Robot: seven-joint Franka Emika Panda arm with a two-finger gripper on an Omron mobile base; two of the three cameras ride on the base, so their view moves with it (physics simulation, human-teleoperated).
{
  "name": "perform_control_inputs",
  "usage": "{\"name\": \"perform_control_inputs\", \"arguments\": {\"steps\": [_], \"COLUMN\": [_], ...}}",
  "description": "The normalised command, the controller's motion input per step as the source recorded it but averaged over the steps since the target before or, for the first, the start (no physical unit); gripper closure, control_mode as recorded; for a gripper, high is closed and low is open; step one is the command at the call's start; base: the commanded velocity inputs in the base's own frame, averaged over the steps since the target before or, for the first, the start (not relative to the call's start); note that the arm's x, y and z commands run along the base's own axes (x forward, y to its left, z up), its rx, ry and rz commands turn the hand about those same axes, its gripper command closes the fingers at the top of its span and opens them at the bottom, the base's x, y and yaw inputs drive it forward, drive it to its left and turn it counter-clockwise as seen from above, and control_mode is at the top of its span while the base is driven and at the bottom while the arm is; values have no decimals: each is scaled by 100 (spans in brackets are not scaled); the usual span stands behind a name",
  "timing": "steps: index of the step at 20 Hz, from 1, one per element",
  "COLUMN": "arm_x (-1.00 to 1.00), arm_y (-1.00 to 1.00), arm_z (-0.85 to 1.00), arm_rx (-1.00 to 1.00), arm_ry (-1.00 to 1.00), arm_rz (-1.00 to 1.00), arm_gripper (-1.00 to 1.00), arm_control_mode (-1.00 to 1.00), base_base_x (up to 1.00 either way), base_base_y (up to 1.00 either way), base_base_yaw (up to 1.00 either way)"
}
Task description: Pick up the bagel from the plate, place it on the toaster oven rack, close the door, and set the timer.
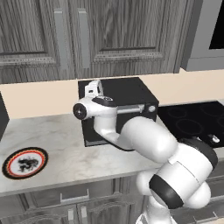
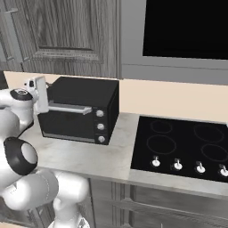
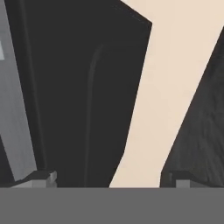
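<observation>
The black toaster oven (image 1: 118, 94) stands on the counter with its door (image 2: 67, 120) shut and its silver bar handle (image 2: 67, 108) across the top. The toaster oven rack is hidden behind that door, and the bagel is out of view. The plate (image 1: 25, 162), black-rimmed with a red ring, lies bare at the counter's front left. My gripper (image 1: 92, 87) hovers at the oven's upper left corner, by the handle's left end (image 2: 40, 92). In the hand view its tips (image 3: 111, 177) stand wide apart with nothing between them, over the oven's black top.
Three knobs (image 2: 101, 127) run down the oven's right side. A black cooktop (image 2: 182, 142) with front knobs lies to the right. Grey cabinet doors (image 1: 65, 35) hang above, and a beige wall (image 3: 175, 65) runs behind the oven.
</observation>
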Motion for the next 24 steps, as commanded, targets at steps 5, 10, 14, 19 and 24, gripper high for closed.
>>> {"name": "perform_control_inputs", "arguments": {"steps": [5, 10, 14, 19, 24], "arm_x": [-18, -31, -15, -73, -100], "arm_y": [-40, -21, -6, -16, -20], "arm_z": [0, 19, 52, 72, 11], "arm_rx": [3, 2, 0, 0, 2], "arm_ry": [-10, -19, -15, -6, 6], "arm_rz": [12, 9, 6, 2, 0], "arm_gripper": [-100, -100, -100, -100, -100], "arm_control_mode": [-100, -100, -100, -100, -100], "base_base_x": [0, 0, 0, 0, 0], "base_base_y": [0, 0, 0, 0, 0], "base_base_yaw": [0, 0, 0, 0, 0]}}
